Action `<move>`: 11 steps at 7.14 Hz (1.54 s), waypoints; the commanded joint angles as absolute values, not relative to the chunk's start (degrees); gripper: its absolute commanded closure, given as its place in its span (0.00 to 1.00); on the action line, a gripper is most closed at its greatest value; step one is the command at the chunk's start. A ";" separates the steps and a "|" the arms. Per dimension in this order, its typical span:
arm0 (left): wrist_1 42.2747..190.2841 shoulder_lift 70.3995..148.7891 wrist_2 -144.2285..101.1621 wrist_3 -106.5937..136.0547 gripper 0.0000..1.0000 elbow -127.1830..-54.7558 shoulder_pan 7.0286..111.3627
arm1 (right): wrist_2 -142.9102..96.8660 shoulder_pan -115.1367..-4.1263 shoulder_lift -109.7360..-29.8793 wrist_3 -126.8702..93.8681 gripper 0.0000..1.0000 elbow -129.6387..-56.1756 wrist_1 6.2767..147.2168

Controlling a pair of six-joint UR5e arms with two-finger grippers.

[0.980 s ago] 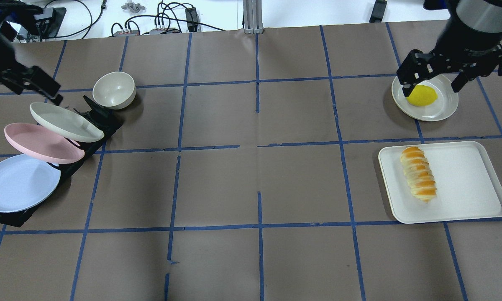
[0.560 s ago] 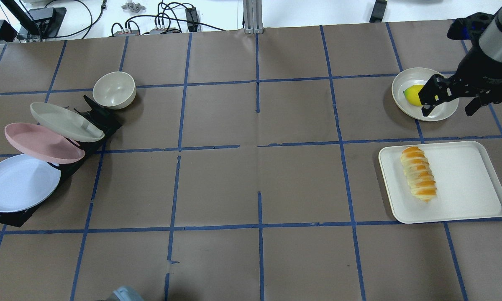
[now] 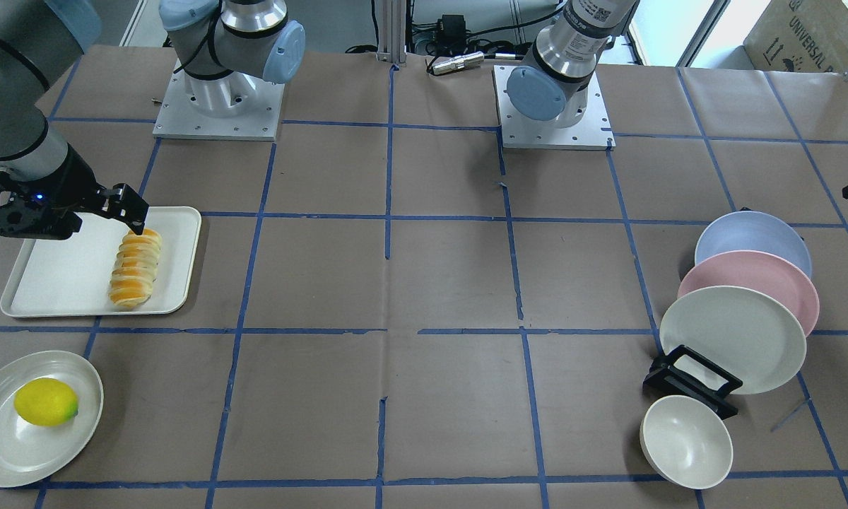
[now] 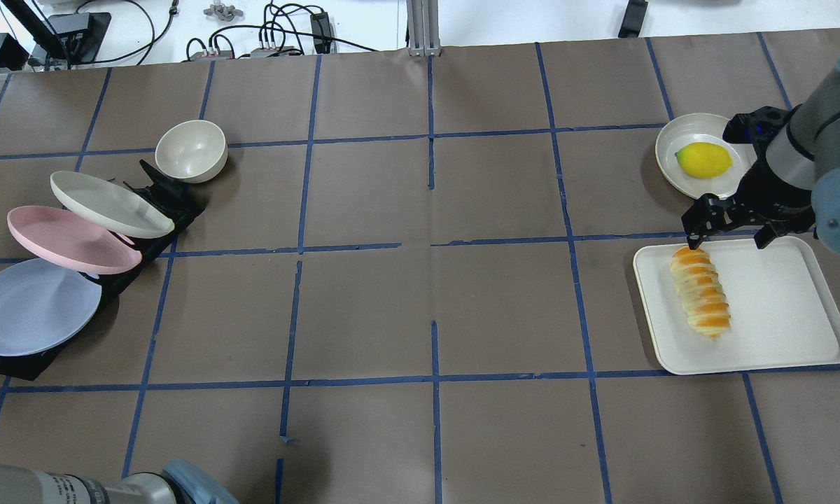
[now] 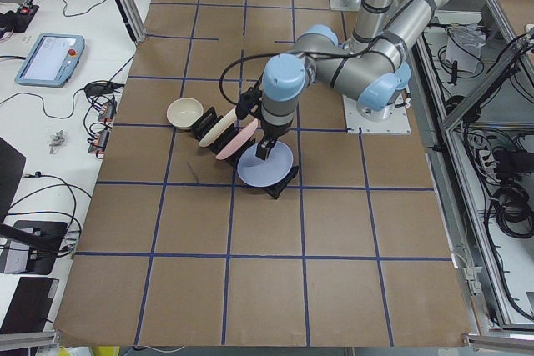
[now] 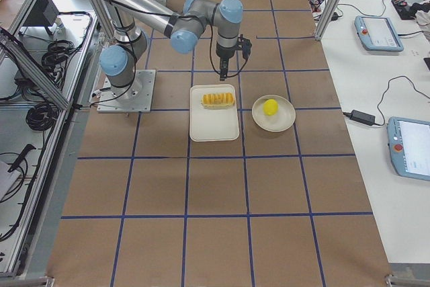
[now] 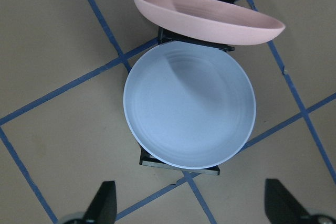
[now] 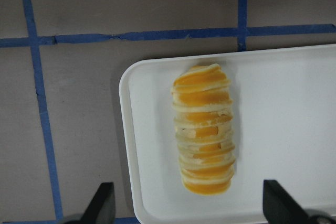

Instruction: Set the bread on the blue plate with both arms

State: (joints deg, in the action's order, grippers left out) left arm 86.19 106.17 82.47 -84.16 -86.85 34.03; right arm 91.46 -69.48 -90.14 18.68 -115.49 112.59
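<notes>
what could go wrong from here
The bread lies close to the tray rim, so a finger of the open right gripper might catch it. The blue plate sits in the rack partly under the pink plate; lifting it with the left gripper could knock that one.

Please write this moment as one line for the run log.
right gripper: open above bread on white tray | left gripper: open above blue plate in rack
</notes>
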 commanded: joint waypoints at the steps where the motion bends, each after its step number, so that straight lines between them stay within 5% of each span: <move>1: 85.87 114.22 80.95 -84.64 0.00 -85.79 34.45 | 91.93 -69.43 -90.00 20.55 0.01 -122.14 120.90; 7: 85.43 124.80 80.77 -83.59 0.00 -84.64 34.72 | 92.20 -65.85 -84.55 36.02 0.01 -123.93 125.68; 8: 85.43 124.80 78.60 -84.11 0.13 -84.55 34.72 | 92.02 -64.96 -84.03 36.64 0.01 -123.93 126.73; 9: 85.52 124.28 77.97 -83.76 0.72 -84.46 34.89 | 91.67 -64.95 -81.94 36.48 0.02 -123.93 130.74; 10: 85.52 124.10 78.31 -83.32 0.99 -84.46 35.24 | 92.19 -64.78 -79.65 36.21 0.02 -124.01 134.17; 11: 85.52 123.58 77.96 -83.23 1.00 -83.68 35.94 | 92.11 -64.69 -79.37 35.86 0.03 -124.01 134.56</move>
